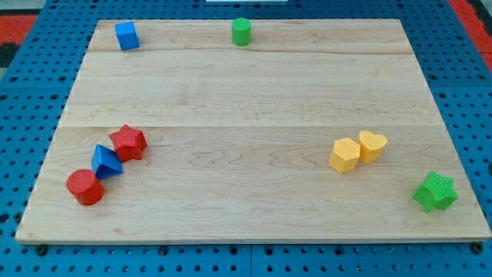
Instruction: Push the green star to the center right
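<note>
Green star sits at the tabletop's four o'clock corner, near the edge. At its ten o'clock you see two touching yellow blocks. My tip isn't showing, so its place can't be told.

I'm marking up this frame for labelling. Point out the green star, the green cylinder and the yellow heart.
green star (435, 191), camera view, middle of its top face.
green cylinder (241, 31), camera view, its upper side.
yellow heart (373, 144), camera view, its top face.
</note>
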Robot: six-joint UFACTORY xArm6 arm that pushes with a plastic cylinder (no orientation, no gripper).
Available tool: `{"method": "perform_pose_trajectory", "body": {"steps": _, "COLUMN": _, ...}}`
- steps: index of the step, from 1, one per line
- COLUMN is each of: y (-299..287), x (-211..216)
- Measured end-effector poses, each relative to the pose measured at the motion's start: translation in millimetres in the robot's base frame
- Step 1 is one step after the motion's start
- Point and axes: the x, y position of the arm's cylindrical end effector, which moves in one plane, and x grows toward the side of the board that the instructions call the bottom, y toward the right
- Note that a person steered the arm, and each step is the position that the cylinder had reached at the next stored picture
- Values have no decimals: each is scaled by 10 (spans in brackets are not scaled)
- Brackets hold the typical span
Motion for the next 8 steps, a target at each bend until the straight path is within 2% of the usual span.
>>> {"method": "perform_pose_trajectory", "body": {"steps": 1, "y": -738, "x": 123}}
{"method": "perform_pose_trajectory", "body": {"steps": 2, "y": -618, "x": 234}}
{"method": "perform_pose_trajectory", "body": {"steps": 3, "y": -833, "x": 417}}
{"method": "perform_pose_trajectory", "body": {"steps": 5, "y": -1611, "x": -133}}
{"method": "perform_pose_trajectory", "body": {"steps": 6, "y": -1564, "x": -256}}
{"method": "perform_pose_trajectory", "body": {"steps": 7, "y": -1491, "x": -676}}
{"method": "perform_pose_trajectory", "body": {"steps": 8, "y": -1556, "x": -506}}
